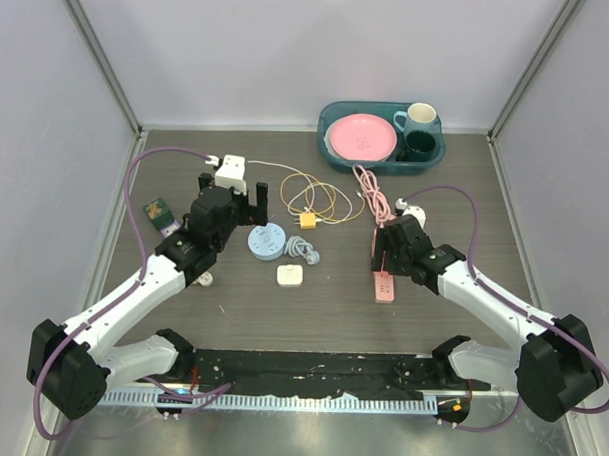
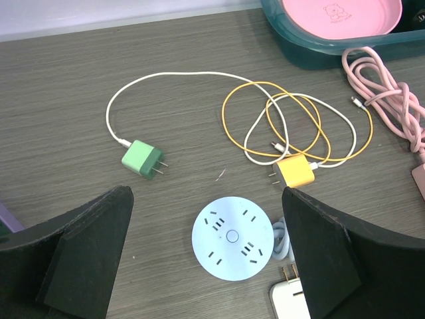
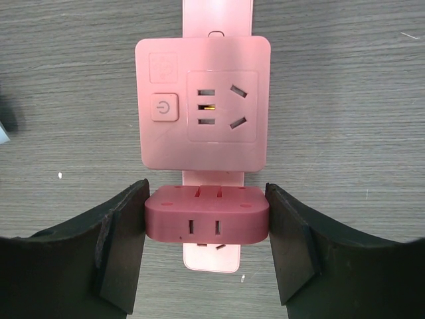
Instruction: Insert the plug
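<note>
A: A dark wood-grain table (image 1: 466,194), walled in by pale panels, was shown. Where was the plug found?

B: The dark pink plug (image 3: 206,216) was clamped from both sides by the right gripper (image 3: 206,196). It was placed just on the near side of the pink socket block (image 3: 202,100) and lined up with the block's middle. It was judged to be held square and close so that the openings could be reached without a turn.

A: And the other arm?

B: The left gripper (image 2: 204,199) was spread wide with nothing held. It was positioned well to the left of the pink socket block, above a round blue socket (image 2: 232,236). It was presumably held off there so that the insertion was not obstructed.

A: What could not be made out?

B: The plug's pins were hidden; only a face with two slots was shown. Whether the plug was touching the pink strip beneath it could not be told. The strip's far end was cut off by the edge of the right wrist view. A white charger (image 2: 289,302), also left of the block, was half covered by a finger.
</note>
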`<state>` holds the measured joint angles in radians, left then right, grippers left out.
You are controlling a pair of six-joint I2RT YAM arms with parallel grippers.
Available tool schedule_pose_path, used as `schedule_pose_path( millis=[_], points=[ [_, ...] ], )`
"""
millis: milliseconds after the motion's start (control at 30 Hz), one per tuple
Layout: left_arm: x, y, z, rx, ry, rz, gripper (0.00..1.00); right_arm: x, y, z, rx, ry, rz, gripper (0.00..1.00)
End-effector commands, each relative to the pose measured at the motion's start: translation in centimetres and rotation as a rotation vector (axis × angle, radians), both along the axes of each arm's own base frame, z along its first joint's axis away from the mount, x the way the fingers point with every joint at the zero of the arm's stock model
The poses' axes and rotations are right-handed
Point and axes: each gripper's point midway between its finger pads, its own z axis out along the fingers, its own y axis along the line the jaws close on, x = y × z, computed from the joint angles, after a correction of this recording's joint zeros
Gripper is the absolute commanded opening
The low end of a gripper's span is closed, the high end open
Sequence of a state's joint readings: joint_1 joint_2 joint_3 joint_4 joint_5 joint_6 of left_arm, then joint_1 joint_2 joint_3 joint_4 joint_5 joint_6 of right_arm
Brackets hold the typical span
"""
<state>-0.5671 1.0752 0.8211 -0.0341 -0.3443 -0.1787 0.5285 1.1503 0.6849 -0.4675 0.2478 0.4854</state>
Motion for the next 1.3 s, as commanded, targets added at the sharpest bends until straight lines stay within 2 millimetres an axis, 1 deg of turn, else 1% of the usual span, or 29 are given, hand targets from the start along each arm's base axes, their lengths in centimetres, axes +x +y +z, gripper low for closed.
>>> schedule_pose_path(
  millis=[0, 33, 100, 267, 467, 600, 700, 800, 833, 900, 933, 967, 1000, 1033, 1100, 1133, 1200, 1233, 1267],
  points=[
    [0.1, 0.1, 1.2, -0.022, -0.036, 0.000, 1.00, -3.8, -1.5, -3.6, -0.086, 0.176, 0.000, 0.01],
    [0.1, 0.0, 1.2, -0.023, -0.036, -0.001, 1.00, -4.3, -1.7, -4.1, -0.097, 0.203, 0.001, 0.01],
    [0.1, 0.0, 1.1, -0.021, -0.034, -0.002, 1.00, -4.7, -2.0, -4.6, -0.116, 0.232, -0.006, 0.01],
    [0.0, 0.1, 1.2, -0.021, -0.037, -0.002, 1.00, -5.6, -2.9, -4.9, -0.159, 0.278, -0.042, 0.01],
    [0.0, 0.2, 1.4, -0.019, -0.043, 0.000, 1.00, -6.4, -3.0, -6.0, -0.185, 0.347, -0.034, 0.01],
    [-0.1, 0.4, 1.4, -0.014, -0.045, 0.003, 1.00, -6.9, -2.7, -6.4, -0.201, 0.371, -0.015, 0.01],
    [-0.1, 0.4, 1.6, -0.014, -0.049, 0.006, 1.00, -6.7, -2.6, -6.2, -0.198, 0.363, -0.014, 0.01],
    [-0.1, 0.3, 1.5, -0.018, -0.047, 0.002, 1.00, -5.6, -2.2, -4.9, -0.177, 0.308, -0.014, 0.01],
    [-0.1, 0.3, 1.5, -0.019, -0.047, 0.001, 1.00, -4.7, -1.6, -3.8, -0.153, 0.265, -0.012, 0.04],
    [-0.1, 0.2, 1.6, -0.023, -0.048, -0.003, 1.00, -3.8, -1.4, -2.5, -0.138, 0.212, -0.016, 0.12],
    [-0.1, 0.2, 1.5, -0.025, -0.046, -0.002, 1.00, -2.9, -0.9, -1.2, -0.111, 0.168, -0.018, 0.19],
    [-0.2, 0.1, 1.4, -0.023, -0.043, -0.005, 1.00, -2.5, -0.7, -0.6, -0.105, 0.144, -0.018, 0.25],
    [-0.1, 0.2, 1.4, -0.025, -0.042, -0.002, 1.00, -2.0, -0.6, 0.0, -0.098, 0.122, -0.022, 0.32],
    [-0.2, 0.1, 1.6, -0.029, -0.046, -0.006, 1.00, -1.3, -0.3, 0.9, -0.082, 0.088, -0.024, 0.46],
    [-0.3, 0.1, 1.4, -0.031, -0.042, -0.007, 1.00, -0.6, 0.1, 2.1, -0.063, 0.049, -0.024, 0.58],
    [-0.3, 0.1, 1.6, -0.036, -0.045, -0.009, 1.00, 0.1, 0.4, 3.1, -0.051, 0.019, -0.026, 0.67],
    [-0.3, 0.1, 1.5, -0.041, -0.039, -0.009, 1.00, 0.7, 0.7, 4.3, -0.035, -0.015, -0.019, 0.74],
    [-0.4, -0.1, 1.4, -0.043, -0.035, -0.014, 1.00, 1.3, 1.1, 5.5, -0.021, -0.043, -0.019, 0.80],
    [-0.5, -0.2, 1.4, -0.051, -0.032, -0.018, 1.00, 1.6, 1.2, 6.1, -0.016, -0.058, -0.016, 0.82]
  ],
)
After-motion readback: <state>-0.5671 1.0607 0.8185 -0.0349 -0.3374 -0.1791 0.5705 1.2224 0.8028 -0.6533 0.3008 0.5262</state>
